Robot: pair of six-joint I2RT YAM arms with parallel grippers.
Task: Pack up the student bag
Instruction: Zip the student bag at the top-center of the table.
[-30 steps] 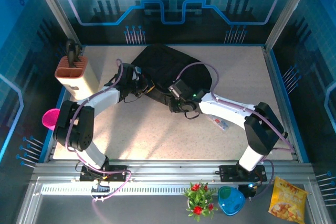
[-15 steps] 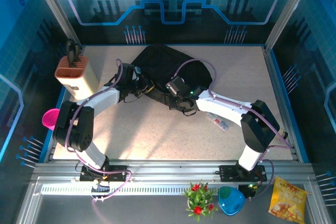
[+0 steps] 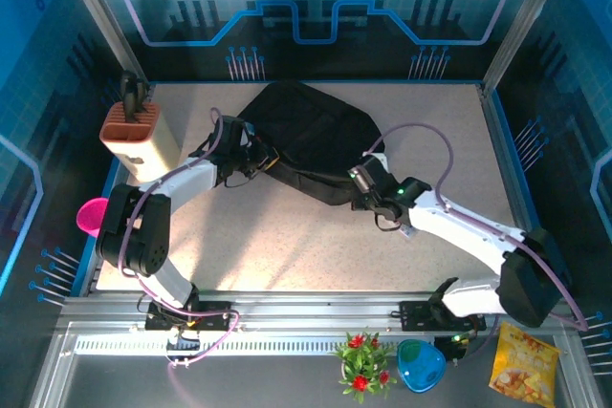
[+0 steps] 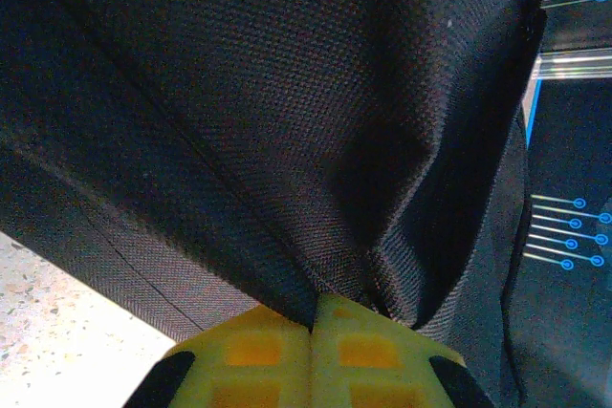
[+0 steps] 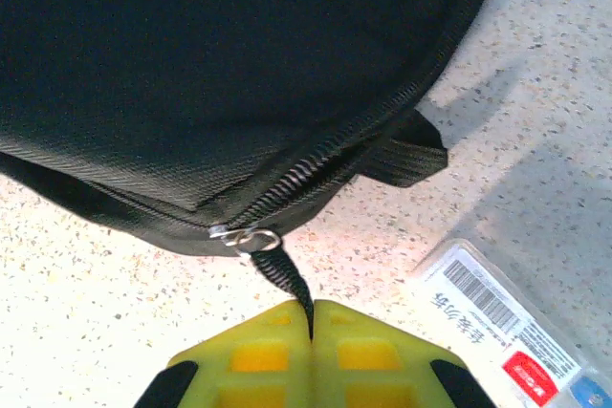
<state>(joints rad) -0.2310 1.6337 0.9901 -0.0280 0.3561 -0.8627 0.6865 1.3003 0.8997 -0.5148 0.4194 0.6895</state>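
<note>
The student bag (image 3: 308, 129) lies flat on the table (image 3: 287, 246), close to the far edge and about halfway between the left and right edges. The left gripper (image 4: 314, 320) has its two yellow fingers pressed together on a fold of the black cloth at the bag's left side. I think it pinches there to hold the bag in place, so the bag does not slide when the other arm pulls. The right gripper (image 5: 312, 320) is at the bag's near right side. Its fingers are pressed together too, and they pinch the little black pull strap (image 5: 285, 279) that hangs from the metal zip slider (image 5: 247, 236). The strap looks stretched tight, so this looks like the step of moving the zip, though I cannot tell if the zip is being opened or closed. A flat packet (image 5: 502, 317) with a bar code lies on the table just beside the right gripper, near the bag. It may be a thing that goes in the bag, so it waits close by.
</note>
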